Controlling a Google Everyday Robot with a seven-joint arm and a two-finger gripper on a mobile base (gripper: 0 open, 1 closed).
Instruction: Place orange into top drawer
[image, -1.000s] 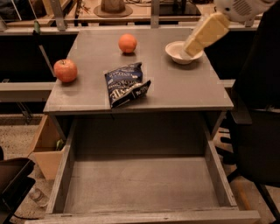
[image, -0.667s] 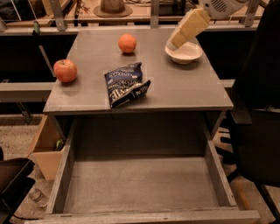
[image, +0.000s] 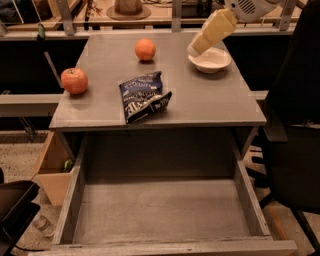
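The orange (image: 145, 49) sits on the far middle of the grey tabletop (image: 200, 100). The top drawer (image: 160, 212) is pulled out below the table's front edge, and its flat grey bottom is bare. My gripper (image: 195, 49), cream-coloured, reaches down from the upper right. Its tip hangs above the left rim of a white bowl (image: 212, 62), to the right of the orange and apart from it. It holds nothing that I can see.
A red-and-yellow apple (image: 74, 80) sits at the table's left edge. A dark blue chip bag (image: 144, 96) lies at the front middle. A cardboard box (image: 52, 170) stands on the floor at the left. A black chair (image: 300, 125) stands at the right.
My gripper has moved left and slightly up, from over the bowl's middle to its left rim, closer to the orange. Nothing on the table has moved.
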